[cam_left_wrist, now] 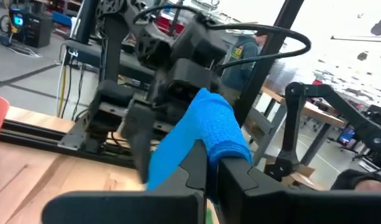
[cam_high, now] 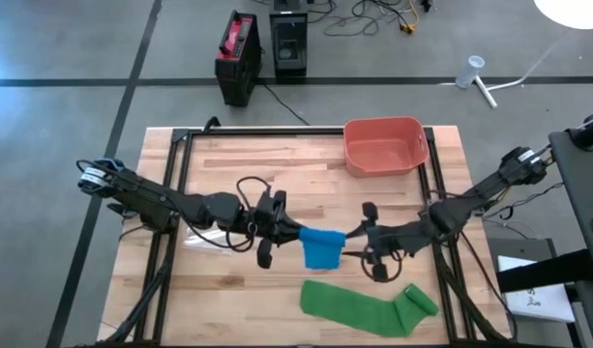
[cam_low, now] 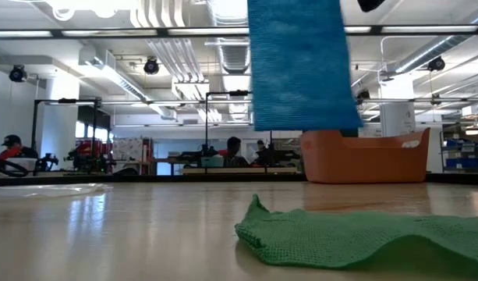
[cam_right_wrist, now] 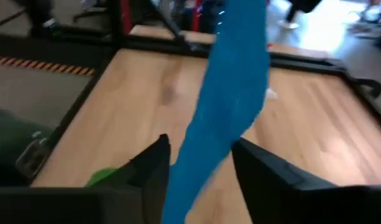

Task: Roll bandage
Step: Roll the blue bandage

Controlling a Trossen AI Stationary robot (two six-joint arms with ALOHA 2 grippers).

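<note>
A: Left end effector (cam_high: 294, 230) — what is it doing?
B: Its fingers (cam_left_wrist: 199, 168) are clenched on the top edge of the blue bandage (cam_high: 322, 248), above the middle of the table (cam_high: 228, 155). From its wrist camera the blue cloth bunches over the two dark fingertips.

A: And the right end effector (cam_high: 352, 235)?
B: It meets the same bandage from the other side. In its wrist view the fingers (cam_right_wrist: 154, 163) stand apart, released, with the blue strip (cam_right_wrist: 224, 112) hanging between them. Whether either pad touches the cloth I cannot tell.

A: So where does the bandage sit?
B: Lifted off the wood, hanging as a flat sheet between the two end effectors. In the low view its lower edge (cam_low: 301, 66) is clear of the table surface.

A: Anything nearer the front edge?
B: A green bandage (cam_high: 369, 306) lies flat on the table, near the front, with one end partly rolled up toward the right side. In the low view it is crumpled cloth (cam_low: 355, 238) in the foreground.

A: Farther back?
B: An orange bin (cam_high: 383, 145) stands at the rear edge of the table, right of centre. Beyond the table, on the floor, are a red and black box (cam_high: 236, 53) and a black box (cam_high: 288, 43) just beside it.
</note>
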